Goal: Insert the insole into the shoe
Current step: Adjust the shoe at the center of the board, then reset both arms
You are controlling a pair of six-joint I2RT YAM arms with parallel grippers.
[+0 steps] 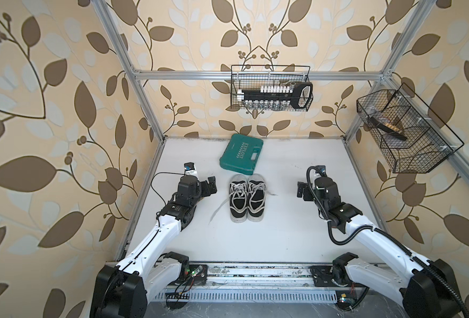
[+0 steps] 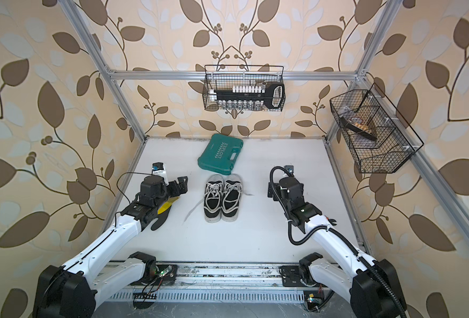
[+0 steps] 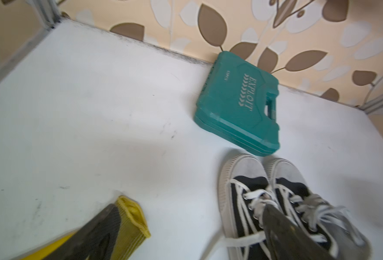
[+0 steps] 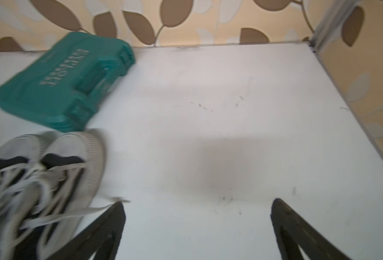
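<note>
Shoes (image 1: 256, 198) stand side by side on the white table (image 1: 283, 225) between the two claws, toes pointing at the teal tool case (image 1: 241, 154) just beyond them. Left claw (image 1: 210, 187) is spread wide and holds nothing. The insole (image 2: 167, 206) — yellow and black — lies flat under its wrist, behind one finger (image 3: 105, 229), on the side away from the shoes. Whether insole and finger touch cannot be told. Right claw (image 4: 198, 202) is wide too and empty — bare table between its fingers, a loose lace (image 4: 109, 206) end beside one tip.
</note>
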